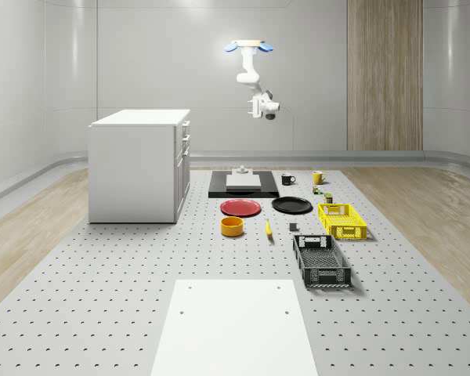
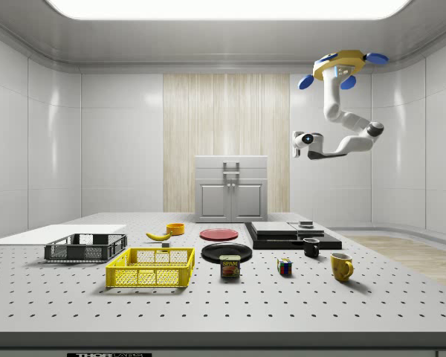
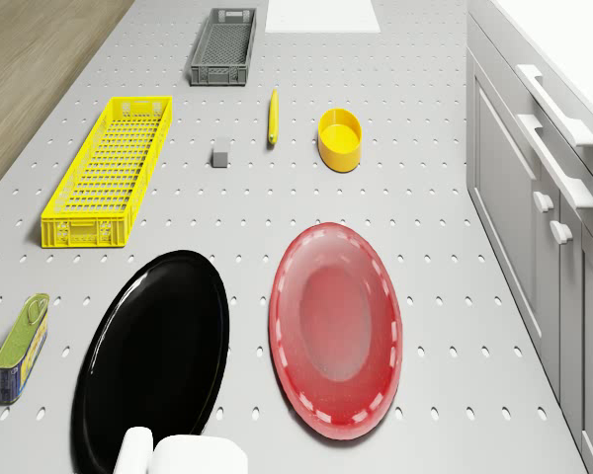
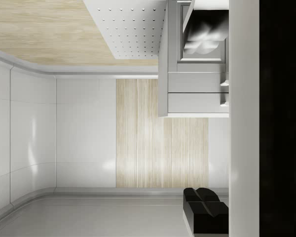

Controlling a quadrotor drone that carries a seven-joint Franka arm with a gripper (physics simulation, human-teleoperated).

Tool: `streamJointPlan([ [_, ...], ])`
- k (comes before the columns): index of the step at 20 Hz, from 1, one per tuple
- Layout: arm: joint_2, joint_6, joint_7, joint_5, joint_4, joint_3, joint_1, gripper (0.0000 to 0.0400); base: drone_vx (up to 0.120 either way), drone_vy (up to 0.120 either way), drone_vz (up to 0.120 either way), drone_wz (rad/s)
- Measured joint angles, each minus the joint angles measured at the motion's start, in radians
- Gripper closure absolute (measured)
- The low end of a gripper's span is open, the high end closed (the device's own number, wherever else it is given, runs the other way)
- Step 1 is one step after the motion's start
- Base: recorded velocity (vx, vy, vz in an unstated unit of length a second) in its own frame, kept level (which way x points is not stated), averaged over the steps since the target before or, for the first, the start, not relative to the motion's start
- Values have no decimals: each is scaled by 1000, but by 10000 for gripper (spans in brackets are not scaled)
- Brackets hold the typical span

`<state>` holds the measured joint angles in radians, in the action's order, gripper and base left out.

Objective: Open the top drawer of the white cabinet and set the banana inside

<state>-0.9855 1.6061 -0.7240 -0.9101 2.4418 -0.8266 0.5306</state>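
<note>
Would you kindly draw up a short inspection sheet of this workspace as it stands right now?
Surface: grey perforated table with a white panel at its near edge.
Job's things: white cabinet, drawers shut; banana lying on the table between the orange bowl and the yellow crate.
Clutter: red plate, black plate, grey crate, black slab, black mug, yellow mug, tin can, puzzle cube.
Grippers: drone hovers high above the black slab; gripper held aloft, holding nothing.
Cables: nothing seen.
Surroundings: pale walls, wood-grain wall panel.
</note>
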Motion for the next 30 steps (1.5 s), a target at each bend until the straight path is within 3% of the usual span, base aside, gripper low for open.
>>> streamJointPlan([
  [30,-99,90,-63,76,13,-35,97,0,120,-120,0,0],
])
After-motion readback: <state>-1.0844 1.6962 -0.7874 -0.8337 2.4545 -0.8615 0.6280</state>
